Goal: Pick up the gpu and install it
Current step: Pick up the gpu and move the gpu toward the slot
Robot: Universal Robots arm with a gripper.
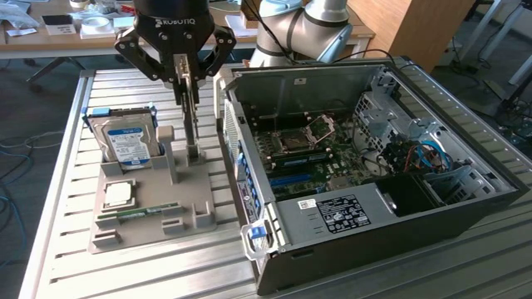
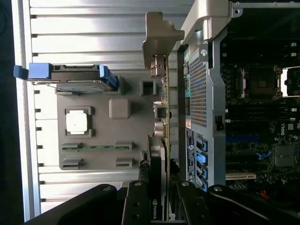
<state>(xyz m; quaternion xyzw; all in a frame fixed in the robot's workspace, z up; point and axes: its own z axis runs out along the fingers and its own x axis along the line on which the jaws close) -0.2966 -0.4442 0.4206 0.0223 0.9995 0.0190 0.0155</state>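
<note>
Exterior view: the end effector [image 1: 188, 84] pinches the gpu [image 1: 190, 121] by its upper edge. The card stands upright, edge-on, over the grey holder [image 1: 149, 230], on the holder's side nearest the open computer case [image 1: 374, 156]. Whether it touches the holder I cannot tell. A hard drive [image 1: 124, 140] stands in the holder.

Wrist view: the fingers [image 2: 136, 206] of the end effector [image 2: 161, 208] press both faces of the gpu [image 2: 165, 126], just beside the holder [image 2: 93, 140].
</note>
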